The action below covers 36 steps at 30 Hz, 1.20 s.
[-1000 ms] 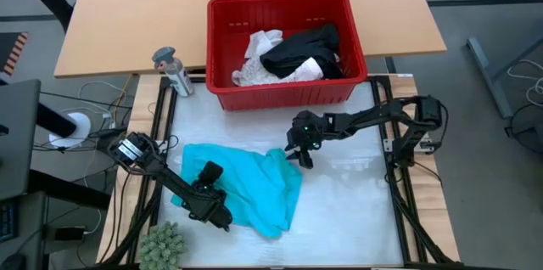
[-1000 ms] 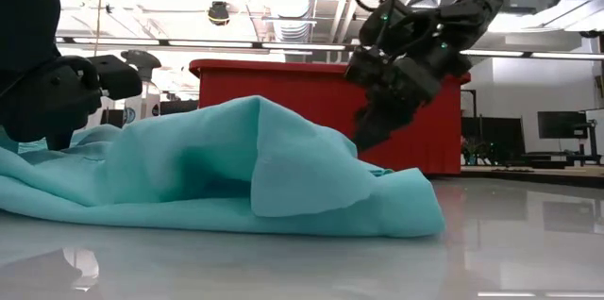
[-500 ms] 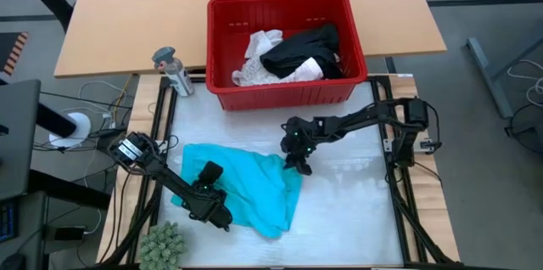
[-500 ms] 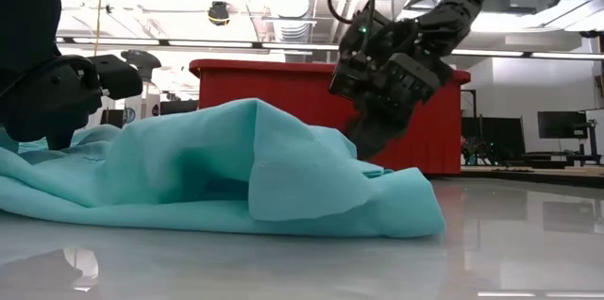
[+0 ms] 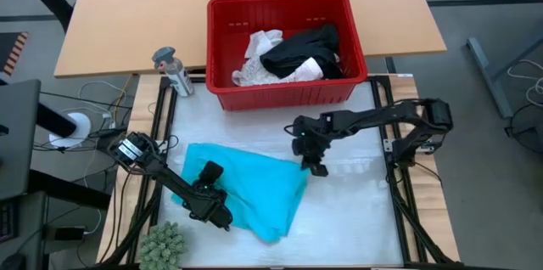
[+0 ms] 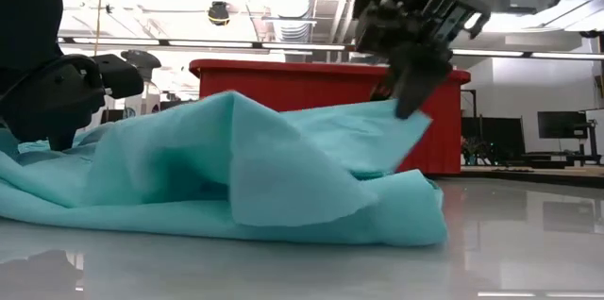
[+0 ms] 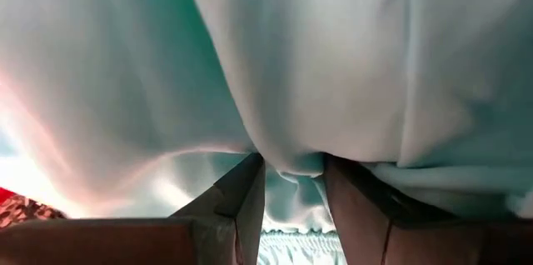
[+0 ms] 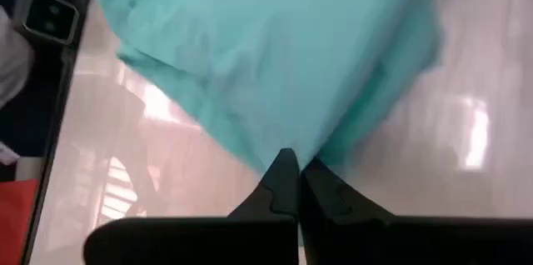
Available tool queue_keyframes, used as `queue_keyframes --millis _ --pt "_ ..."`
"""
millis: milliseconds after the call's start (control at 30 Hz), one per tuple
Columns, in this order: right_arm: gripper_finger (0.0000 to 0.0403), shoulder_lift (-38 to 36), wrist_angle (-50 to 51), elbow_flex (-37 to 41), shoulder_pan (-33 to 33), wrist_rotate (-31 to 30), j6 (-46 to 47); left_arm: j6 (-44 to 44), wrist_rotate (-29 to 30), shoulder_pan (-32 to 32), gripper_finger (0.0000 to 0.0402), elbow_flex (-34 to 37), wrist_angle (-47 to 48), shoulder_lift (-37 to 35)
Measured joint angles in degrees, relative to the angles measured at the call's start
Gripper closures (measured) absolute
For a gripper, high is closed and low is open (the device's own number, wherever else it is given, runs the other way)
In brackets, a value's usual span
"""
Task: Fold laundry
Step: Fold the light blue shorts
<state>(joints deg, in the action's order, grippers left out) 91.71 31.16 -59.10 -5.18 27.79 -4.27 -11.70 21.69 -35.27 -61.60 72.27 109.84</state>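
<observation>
Nearest the front table edge, the small green fuzzy plant (image 5: pixel 162 244) is sitting at the left corner. Just beyond it, the left gripper (image 5: pixel 218 216) is pressing down at the near-left edge of the teal garment (image 5: pixel 250 189). In the left wrist view its fingers (image 7: pixel 240 207) are standing partly apart with a bunched fold of teal cloth (image 7: pixel 300 90) wedged between them, so the jaws are clamping on that fold.

The teal garment is lying on the white table surface (image 5: pixel 356 210), left of centre, spreading from the left arm toward the middle. In the low view it is lying rumpled (image 6: pixel 217 187), with its far-right corner raised off the table.

At that raised corner, the right gripper (image 5: pixel 313 166) is holding the cloth. The right wrist view is showing the right gripper (image 8: pixel 291 177) with its two dark fingertips pressed together and the teal edge (image 8: pixel 275 73) pinched between them. In the low view the same gripper (image 6: pixel 411 104) is hanging above the table, with the pinched corner drawn up to it.

Farther back, the red basket (image 5: pixel 287 90) is standing at the far edge of the work area. Inside it a black garment (image 5: pixel 301 51) is lying beside white garments (image 5: pixel 259 53). To the left of the basket, a small grey bottle (image 5: pixel 172 71) is standing upright.
</observation>
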Motion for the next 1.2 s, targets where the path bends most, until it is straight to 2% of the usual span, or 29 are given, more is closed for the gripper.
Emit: queue_keyframes --millis 167,367,667,733,833,933,1000,1033,1133,1200 --pt "0.0376 -1.6 8.3 0.9 0.9 -5.1 -0.3 0.0 0.0 0.0 0.0285 0.0 0.0 0.0" --pt "0.0316 -0.8 6.3 2.5 1.9 -3.8 2.2 1.4 0.0 0.0 0.0285 0.0 0.0 0.0" --pt "0.0208 -3.3 11.7 2.5 1.7 12.7 5.9 1.4 0.1 0.0 0.0285 0.0 -0.2 0.0" --pt "0.0198 -4.7 11.3 2.5 2.1 17.9 8.0 1.4 0.1 0.0 0.0285 0.0 -0.3 0.0" --pt "0.0194 -7.0 4.9 2.5 4.6 25.9 13.7 1.4 0.1 0.0 0.0285 0.0 -0.7 0.0" --pt "0.0194 -9.5 -1.3 2.5 8.7 28.2 18.1 1.4 0.1 0.0 0.0285 0.0 -1.3 0.0" --pt "0.0194 -11.0 -6.4 2.5 12.2 25.8 22.0 1.3 0.2 0.0 0.0285 0.0 -1.3 0.0" --pt "0.0194 -11.4 -9.9 2.5 14.3 22.4 24.8 1.0 0.3 0.0 0.0285 0.0 -1.3 0.0" --pt "0.0194 -10.8 -22.1 2.5 22.9 9.5 27.6 0.0 0.6 0.0 0.0285 0.0 -1.6 0.0" --pt "0.0194 -9.6 -28.3 2.4 29.0 -1.8 23.0 -0.8 0.6 0.0 0.0285 -0.1 -2.1 0.0"
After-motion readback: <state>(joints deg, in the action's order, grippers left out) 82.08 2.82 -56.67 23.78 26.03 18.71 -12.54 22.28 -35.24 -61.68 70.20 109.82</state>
